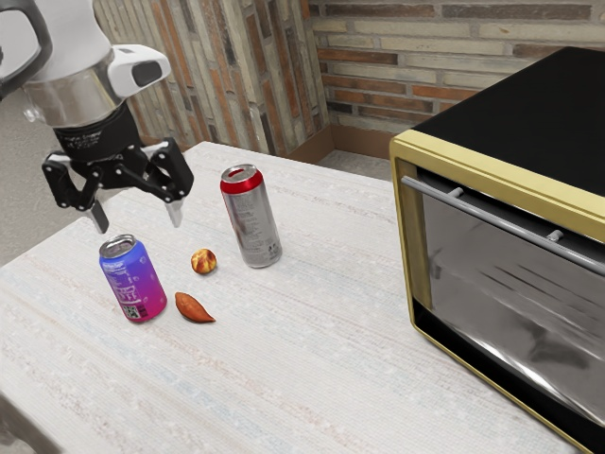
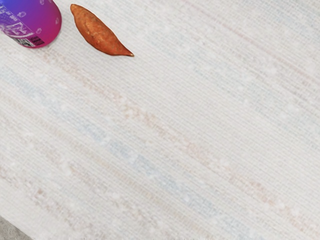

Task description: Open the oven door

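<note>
One oven door (image 1: 515, 293): greyish glass, silver bar handle (image 1: 501, 222) nr top.

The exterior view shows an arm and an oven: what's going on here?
The robot arm's black two-finger gripper hangs open and empty, away from the black oven with a yellow frame. The task is to open that oven's glass door, which looks shut; nothing touches its grey metal bar handle. A blue-to-pink can, a silver can with a red top and an orange-brown sweet potato are on the whitish table.
</note>
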{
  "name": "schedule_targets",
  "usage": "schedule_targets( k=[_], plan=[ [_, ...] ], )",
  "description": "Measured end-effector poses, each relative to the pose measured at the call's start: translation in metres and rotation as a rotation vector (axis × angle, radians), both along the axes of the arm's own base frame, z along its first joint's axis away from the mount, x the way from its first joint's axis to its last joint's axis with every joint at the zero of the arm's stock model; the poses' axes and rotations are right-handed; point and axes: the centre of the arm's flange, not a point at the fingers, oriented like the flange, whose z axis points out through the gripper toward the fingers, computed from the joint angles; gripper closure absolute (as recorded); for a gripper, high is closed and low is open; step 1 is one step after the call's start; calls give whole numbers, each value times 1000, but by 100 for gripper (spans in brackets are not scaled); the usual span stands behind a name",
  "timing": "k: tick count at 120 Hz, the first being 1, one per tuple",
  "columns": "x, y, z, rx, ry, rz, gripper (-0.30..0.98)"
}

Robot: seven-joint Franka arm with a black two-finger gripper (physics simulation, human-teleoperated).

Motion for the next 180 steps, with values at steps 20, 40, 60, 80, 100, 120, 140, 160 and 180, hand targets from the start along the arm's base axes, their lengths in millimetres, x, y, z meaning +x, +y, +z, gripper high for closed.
schedule_targets(
  k=[20, 40, 60, 80, 100, 120, 140, 160, 180],
  plan=[
    [-71, 6, -2, 10, -34, 92, 0],
    [-128, -13, -31, -73, -252, 121, 0],
    [-117, -62, -19, -232, -421, 136, 0],
    [-106, -112, -12, -347, -495, 124, 0],
    [-94, -140, -15, -397, -521, 156, 0],
    [-86, -172, -19, -450, -538, 165, 0],
    [-68, -210, -24, -454, -599, 144, 0],
    [-65, -227, -12, -486, -667, 157, 0],
    [-56, -237, -15, -511, -685, 197, 0]
  ],
)
